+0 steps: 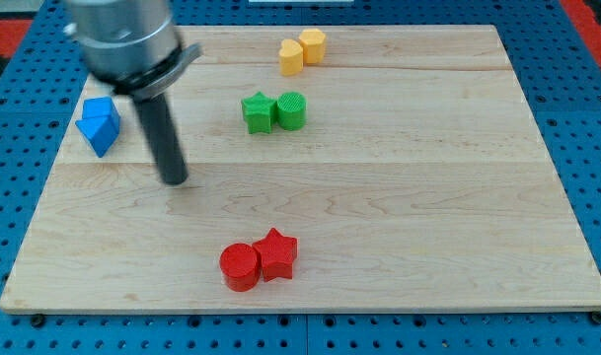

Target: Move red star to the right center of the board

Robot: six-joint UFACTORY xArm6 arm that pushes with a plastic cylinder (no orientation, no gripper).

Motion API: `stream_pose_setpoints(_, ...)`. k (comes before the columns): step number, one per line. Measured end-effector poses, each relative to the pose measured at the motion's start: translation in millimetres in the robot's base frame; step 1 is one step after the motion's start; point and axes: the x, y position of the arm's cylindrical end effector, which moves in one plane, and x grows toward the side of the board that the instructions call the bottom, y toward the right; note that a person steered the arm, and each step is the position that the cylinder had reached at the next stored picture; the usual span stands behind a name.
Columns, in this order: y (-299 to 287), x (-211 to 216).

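Observation:
The red star [277,253] lies near the view's bottom, left of centre, touching a red cylinder [240,266] on its left. My tip [175,180] rests on the board up and to the left of both red blocks, well apart from them. The rod rises from the tip to the arm's grey body at the view's top left.
A blue block pair [100,124] sits at the left edge, just left of the rod. A green star [258,111] and green cylinder [291,109] sit touching at upper centre. Two yellow blocks [302,50] sit near the top edge. The wooden board [428,197] lies on a blue pegboard.

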Motion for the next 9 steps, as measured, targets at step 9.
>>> stream_pose_setpoints(9, 254.8, 89.8)
